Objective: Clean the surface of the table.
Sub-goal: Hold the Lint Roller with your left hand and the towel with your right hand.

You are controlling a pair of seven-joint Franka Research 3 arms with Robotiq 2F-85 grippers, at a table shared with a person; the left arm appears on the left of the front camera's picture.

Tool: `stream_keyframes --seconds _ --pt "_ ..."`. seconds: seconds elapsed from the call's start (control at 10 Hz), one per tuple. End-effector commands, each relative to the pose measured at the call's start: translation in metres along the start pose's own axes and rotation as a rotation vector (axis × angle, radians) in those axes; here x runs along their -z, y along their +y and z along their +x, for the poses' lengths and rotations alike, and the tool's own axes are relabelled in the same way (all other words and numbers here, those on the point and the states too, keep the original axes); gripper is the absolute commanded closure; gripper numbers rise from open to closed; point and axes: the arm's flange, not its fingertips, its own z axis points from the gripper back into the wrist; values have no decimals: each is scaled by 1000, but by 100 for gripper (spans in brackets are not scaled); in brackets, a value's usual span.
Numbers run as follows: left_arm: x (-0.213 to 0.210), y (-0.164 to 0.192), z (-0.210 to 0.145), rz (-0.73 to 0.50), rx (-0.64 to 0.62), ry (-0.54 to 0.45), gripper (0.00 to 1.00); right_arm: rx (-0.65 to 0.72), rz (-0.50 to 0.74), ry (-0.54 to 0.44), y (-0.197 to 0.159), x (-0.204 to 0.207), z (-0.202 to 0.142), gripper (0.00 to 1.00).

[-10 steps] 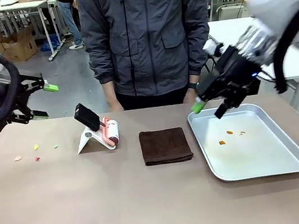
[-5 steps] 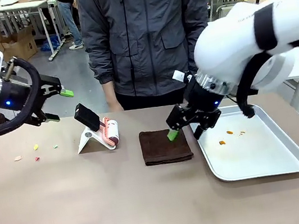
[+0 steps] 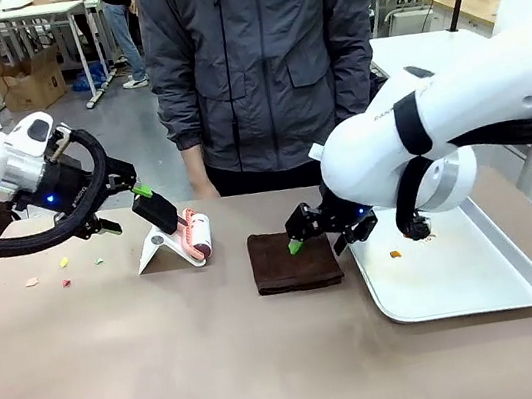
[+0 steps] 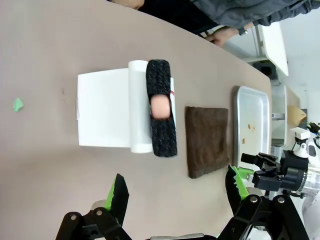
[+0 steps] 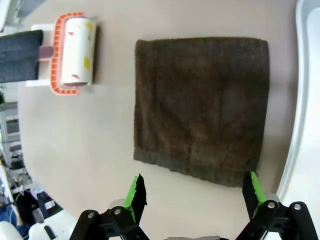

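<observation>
Your right gripper (image 3: 316,242) hangs wide open and empty just over the brown cloth (image 3: 294,261), beside the metal tray (image 3: 460,275). Your left gripper (image 3: 126,207), also spread open with nothing held, hovers by the lint roller (image 3: 198,237) on its white stand (image 3: 156,250). These things sit on the taupe surface (image 3: 222,368), with small scraps (image 3: 63,262) near its left end.

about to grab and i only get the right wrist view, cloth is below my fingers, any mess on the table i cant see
observer: yes, small coloured scraps lie on the table near its left end, past the lint roller.
operator: where is the other arm
observer: the left gripper is open, in the air by the roller's black handle.
operator: anything already collected
observer: orange crumbs lie in the silver tray.
</observation>
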Motion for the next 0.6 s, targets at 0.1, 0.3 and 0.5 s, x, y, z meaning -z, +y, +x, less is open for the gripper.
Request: stream_keyframes --seconds 0.1,0.3,0.5 --pt "6 -7 8 -7 -12 6 0 -20 8 0 2 3 8 0" --pt "7 -1 5 1 1 8 0 4 1 1 -1 7 3 0" --pt "7 -1 5 1 1 8 0 4 1 1 -1 7 3 0"
